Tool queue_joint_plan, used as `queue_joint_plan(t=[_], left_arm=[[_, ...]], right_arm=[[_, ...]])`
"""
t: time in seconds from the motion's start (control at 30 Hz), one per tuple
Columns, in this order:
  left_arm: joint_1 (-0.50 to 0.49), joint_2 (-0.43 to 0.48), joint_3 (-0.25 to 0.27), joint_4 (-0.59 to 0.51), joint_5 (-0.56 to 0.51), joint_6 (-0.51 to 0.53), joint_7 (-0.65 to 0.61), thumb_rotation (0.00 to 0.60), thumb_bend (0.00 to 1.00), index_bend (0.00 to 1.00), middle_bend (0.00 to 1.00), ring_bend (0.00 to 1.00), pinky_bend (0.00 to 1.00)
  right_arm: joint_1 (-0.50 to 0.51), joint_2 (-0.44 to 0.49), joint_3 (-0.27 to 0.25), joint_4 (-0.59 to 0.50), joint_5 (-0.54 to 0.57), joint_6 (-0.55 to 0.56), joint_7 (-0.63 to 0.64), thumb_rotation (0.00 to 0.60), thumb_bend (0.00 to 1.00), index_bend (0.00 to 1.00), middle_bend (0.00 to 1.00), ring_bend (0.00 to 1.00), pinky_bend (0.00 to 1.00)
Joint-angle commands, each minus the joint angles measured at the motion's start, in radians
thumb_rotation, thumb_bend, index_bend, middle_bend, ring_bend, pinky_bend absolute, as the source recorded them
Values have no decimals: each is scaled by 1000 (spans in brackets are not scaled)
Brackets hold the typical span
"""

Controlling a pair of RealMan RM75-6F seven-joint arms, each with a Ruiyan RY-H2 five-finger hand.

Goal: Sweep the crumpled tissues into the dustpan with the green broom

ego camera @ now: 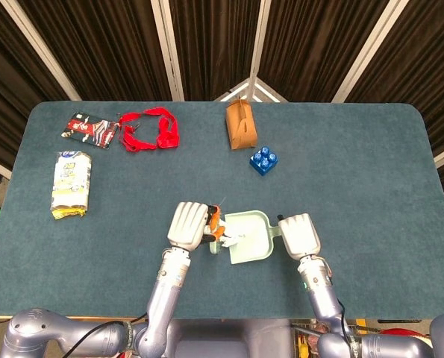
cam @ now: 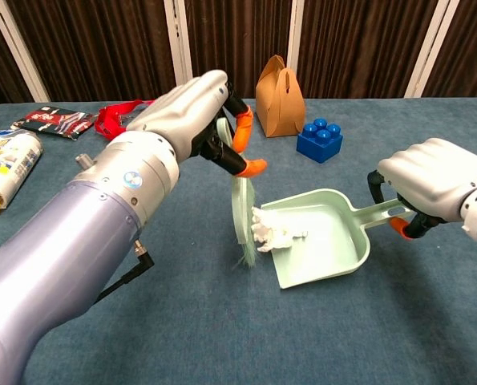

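Note:
My left hand (ego camera: 190, 225) (cam: 192, 112) grips the pale green broom (cam: 241, 210), its bristles down at the open mouth of the dustpan. The crumpled white tissue (cam: 273, 233) (ego camera: 229, 238) lies just inside the front lip of the mint-green dustpan (ego camera: 253, 240) (cam: 332, 245), touching the bristles. My right hand (ego camera: 299, 234) (cam: 430, 179) holds the dustpan by its handle (cam: 385, 212) and keeps it flat on the blue table. In the head view my left hand hides most of the broom.
A brown paper box (ego camera: 239, 125) and a blue toy brick (ego camera: 263, 159) stand behind the dustpan. A red strap (ego camera: 151, 129), a dark snack packet (ego camera: 90, 128) and a yellow-white bag (ego camera: 71, 183) lie at the far left of the table (ego camera: 356, 171).

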Motion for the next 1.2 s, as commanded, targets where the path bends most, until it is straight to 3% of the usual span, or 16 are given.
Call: queue_joint_plan(t=[0.03, 0.37, 0.67, 0.93, 1.2], left_arm=[[8, 7, -7, -11, 20, 6, -18, 600, 344, 842, 1000, 1000, 1000], [51, 188, 5, -150, 48, -24, 28, 600, 344, 843, 1000, 1000, 1000], [66, 333, 7, -228, -64, -85, 133, 600, 344, 844, 1000, 1000, 1000], [40, 313, 43, -206, -136, -109, 211, 600, 344, 844, 1000, 1000, 1000], [4, 174, 31, -71, -69, -97, 114, 600, 344, 844, 1000, 1000, 1000]], right_arm=[[-1, 2, 0, 1, -1, 0, 2, 600, 504, 668, 913, 896, 886], [-6, 7, 1, -1, 3, 1, 6, 600, 504, 668, 913, 896, 885], [-7, -6, -5, -2, 5, 1, -2, 600, 505, 668, 913, 896, 886], [-6, -20, -5, 13, 8, -6, 0, 600, 505, 668, 913, 896, 886], [-8, -18, -6, 25, 3, -13, 13, 600, 504, 668, 913, 896, 886]])
